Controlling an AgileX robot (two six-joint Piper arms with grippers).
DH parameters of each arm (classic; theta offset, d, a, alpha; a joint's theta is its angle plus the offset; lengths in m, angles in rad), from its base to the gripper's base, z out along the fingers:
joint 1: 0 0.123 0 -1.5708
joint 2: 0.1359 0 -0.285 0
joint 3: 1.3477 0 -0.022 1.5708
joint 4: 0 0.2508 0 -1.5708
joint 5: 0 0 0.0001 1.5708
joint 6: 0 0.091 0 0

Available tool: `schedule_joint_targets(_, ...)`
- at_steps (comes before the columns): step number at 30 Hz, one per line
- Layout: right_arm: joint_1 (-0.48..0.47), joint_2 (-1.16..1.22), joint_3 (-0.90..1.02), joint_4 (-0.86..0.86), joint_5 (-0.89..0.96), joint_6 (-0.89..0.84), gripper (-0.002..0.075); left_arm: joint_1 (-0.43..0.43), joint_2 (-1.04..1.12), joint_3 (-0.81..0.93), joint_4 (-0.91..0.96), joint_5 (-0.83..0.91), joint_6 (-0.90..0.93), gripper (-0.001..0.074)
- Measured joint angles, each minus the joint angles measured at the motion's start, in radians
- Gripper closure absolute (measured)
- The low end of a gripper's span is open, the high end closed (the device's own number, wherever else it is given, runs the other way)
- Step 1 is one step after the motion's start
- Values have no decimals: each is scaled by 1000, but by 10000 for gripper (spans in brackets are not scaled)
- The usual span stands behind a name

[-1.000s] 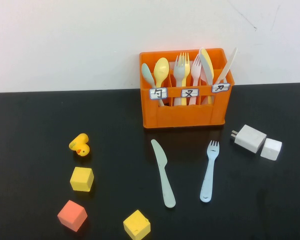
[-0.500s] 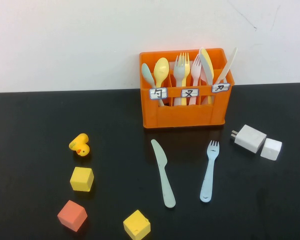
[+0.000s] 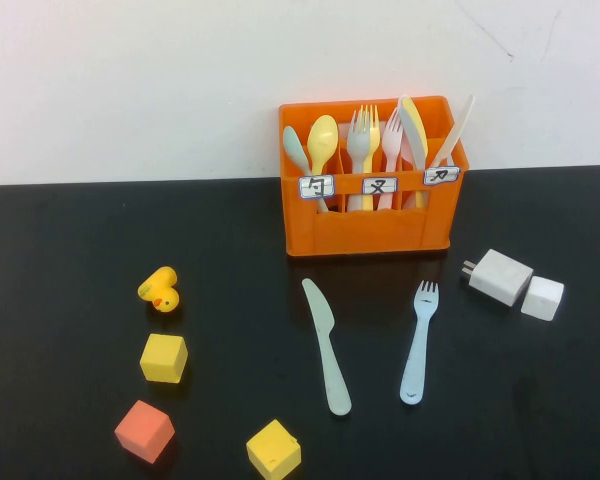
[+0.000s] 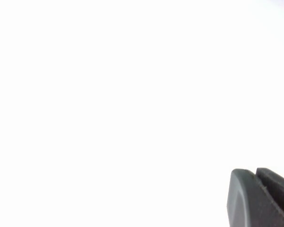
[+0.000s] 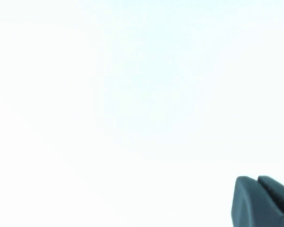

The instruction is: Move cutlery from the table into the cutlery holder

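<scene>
A pale mint-green knife (image 3: pixel 326 347) and a light blue fork (image 3: pixel 417 343) lie side by side on the black table (image 3: pixel 60 230), just in front of the orange cutlery holder (image 3: pixel 370 228). The holder stands at the back centre and holds several spoons, forks and knives in three labelled compartments. Neither arm shows in the high view. My left gripper (image 4: pixel 254 171) shows only in the left wrist view, shut and empty against a white background. My right gripper (image 5: pixel 256 178) shows only in the right wrist view, shut and empty too.
A white charger block (image 3: pixel 500 276) and a small white cube (image 3: pixel 542 298) lie right of the fork. On the left are a yellow duck (image 3: pixel 160 290), two yellow blocks (image 3: pixel 164 358) (image 3: pixel 274 450) and a red block (image 3: pixel 144 431).
</scene>
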Motion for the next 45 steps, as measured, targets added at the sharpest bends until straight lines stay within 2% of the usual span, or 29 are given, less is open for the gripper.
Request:
schedule_joint_targets(4,0,0,-154,7,191,-76,728,0,0,-176,-114,344,-34,736)
schedule_joint_targets(8,0,0,-348,10,524,-115,728,0,48,-384,-158,652,92,736)
schedule_joint_targets(12,0,26,-469,12,782,-162,728,0,174,-533,-154,864,222,736)
schedule_joint_targets(17,0,149,-501,17,1063,-184,728,0,323,-544,-155,1011,268,736)
schedule_joint_targets(20,0,234,-480,25,1166,-193,728,0,423,-525,-178,1113,281,736)
schedule_joint_targets(26,0,349,-403,39,1199,-224,728,0,710,-575,-286,1411,336,736)
schedule_joint_targets(30,0,377,-335,58,1194,-249,728,0,931,-658,-399,1469,396,736)
schedule_joint_targets(34,0,379,-285,108,1131,-295,728,-5,1122,-758,-612,1468,524,736)
schedule_joint_targets(36,0,381,-278,120,1105,-314,728,-40,1225,-810,-751,1445,646,736)
schedule_joint_targets(39,0,385,-277,127,1090,-326,728,-134,1347,-893,-847,1404,749,736)
schedule_joint_targets(41,0,397,-277,127,1087,-332,728,-204,1428,-955,-805,1371,717,736)
schedule_joint_targets(45,0,422,-277,127,1087,-336,728,-332,1567,-1095,-567,1340,502,736)
